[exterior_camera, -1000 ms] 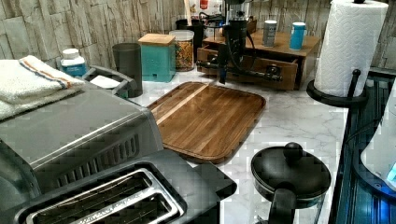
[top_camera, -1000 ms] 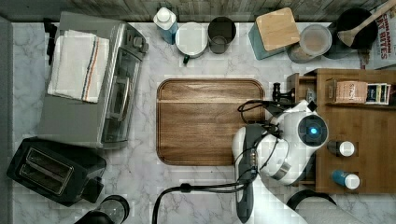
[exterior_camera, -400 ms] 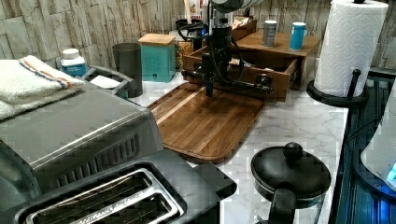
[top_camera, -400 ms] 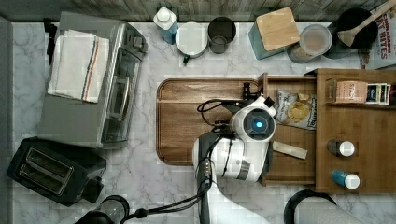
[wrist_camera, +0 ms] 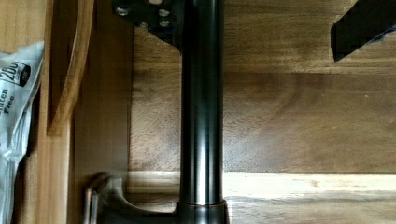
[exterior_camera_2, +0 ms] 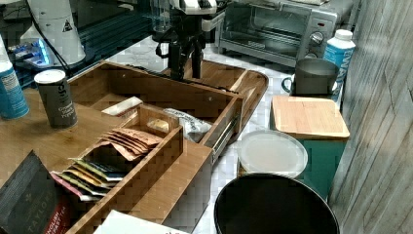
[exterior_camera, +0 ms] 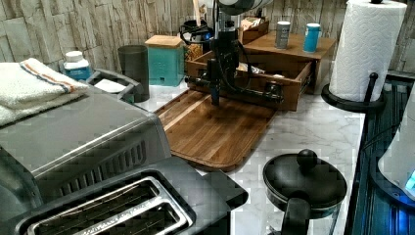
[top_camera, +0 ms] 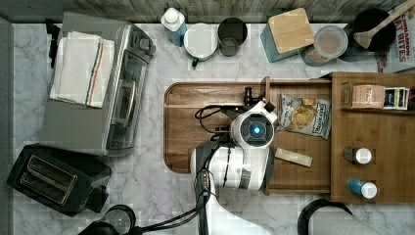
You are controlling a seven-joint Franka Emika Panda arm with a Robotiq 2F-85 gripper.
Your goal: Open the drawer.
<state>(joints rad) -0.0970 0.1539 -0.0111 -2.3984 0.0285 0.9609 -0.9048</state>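
One arm (top_camera: 230,166) upright above the pulled-out drawer's (top_camera: 298,169) handle (exterior_camera: 235,87).

Counter: white-grey veined marble countertop (top_camera: 147,196), under all appliances.
Wall: rough grey stone-look backsplash (exterior_camera: 58,24), behind the counter.
Light: even, soft sheen on the marble.

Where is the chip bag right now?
The chip bag lies inside the pulled-out drawer, in the half toward the top view's top, just to the top view's right of the gripper at the handle.
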